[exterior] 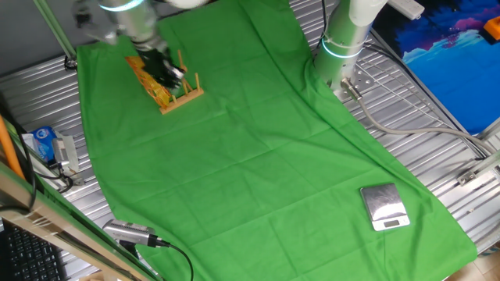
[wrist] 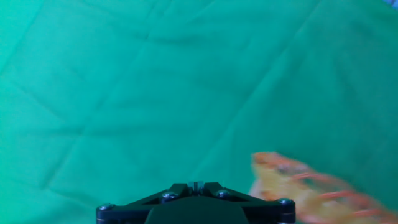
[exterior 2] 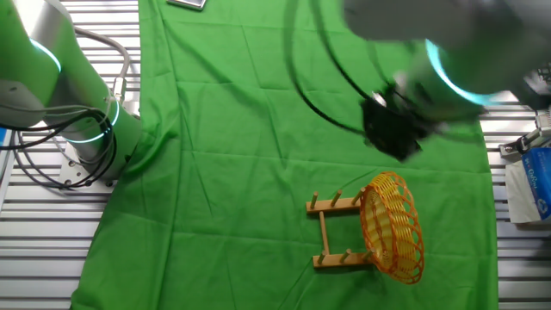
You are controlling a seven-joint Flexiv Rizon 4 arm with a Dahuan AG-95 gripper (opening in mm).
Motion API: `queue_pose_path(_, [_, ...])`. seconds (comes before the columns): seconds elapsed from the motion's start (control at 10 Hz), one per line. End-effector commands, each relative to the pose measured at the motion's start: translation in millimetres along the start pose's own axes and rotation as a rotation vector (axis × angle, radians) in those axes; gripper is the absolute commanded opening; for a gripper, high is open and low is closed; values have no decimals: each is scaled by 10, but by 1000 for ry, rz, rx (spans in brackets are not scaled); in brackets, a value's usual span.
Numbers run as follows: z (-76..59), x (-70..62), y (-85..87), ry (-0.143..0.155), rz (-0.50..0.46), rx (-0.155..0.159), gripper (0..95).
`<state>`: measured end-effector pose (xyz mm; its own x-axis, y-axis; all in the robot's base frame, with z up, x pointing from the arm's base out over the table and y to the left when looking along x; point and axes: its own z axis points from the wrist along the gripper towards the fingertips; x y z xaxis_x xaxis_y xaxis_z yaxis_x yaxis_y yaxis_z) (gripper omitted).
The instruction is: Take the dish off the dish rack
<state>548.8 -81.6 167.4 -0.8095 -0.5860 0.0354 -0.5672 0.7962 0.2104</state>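
The dish point(exterior 2: 393, 227), an oval yellow-orange wicker plate, stands on edge at the right end of the small wooden dish rack point(exterior 2: 334, 232). In one fixed view the dish point(exterior: 150, 80) leans at the left of the rack point(exterior: 186, 97). My gripper point(exterior 2: 392, 138) hovers just above the dish's upper rim, apart from it. In one fixed view the gripper point(exterior: 169, 72) overlaps the rack's pegs. The hand view shows only the gripper's black base point(wrist: 195, 205) and a blurred part of the dish point(wrist: 305, 186) at the lower right. The fingers do not show clearly.
A green cloth point(exterior: 258, 156) covers the table. A small silver scale point(exterior: 384, 208) lies at the cloth's near right. The arm's base point(exterior: 344, 47) stands at the back. A blue-and-white box point(exterior: 43, 144) sits off the cloth at the left.
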Motion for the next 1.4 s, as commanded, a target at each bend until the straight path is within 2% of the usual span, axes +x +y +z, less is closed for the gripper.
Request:
queue_pose_path(0.1, [-104, -70, -358, 33, -60, -24, 0])
queue_pose_path(0.3, [-137, -104, -449, 46, -69, -16, 0])
queue_pose_path(0.7, [-130, -106, -494, 82, -68, 44, 0])
queue_pose_path(0.9, [-129, -104, -494, 83, -66, 54, 0])
queue_pose_path(1.2, [-134, -104, -487, 75, -101, 49, 0])
queue_pose_path(1.4, [-119, -76, -476, 76, -88, 61, 0])
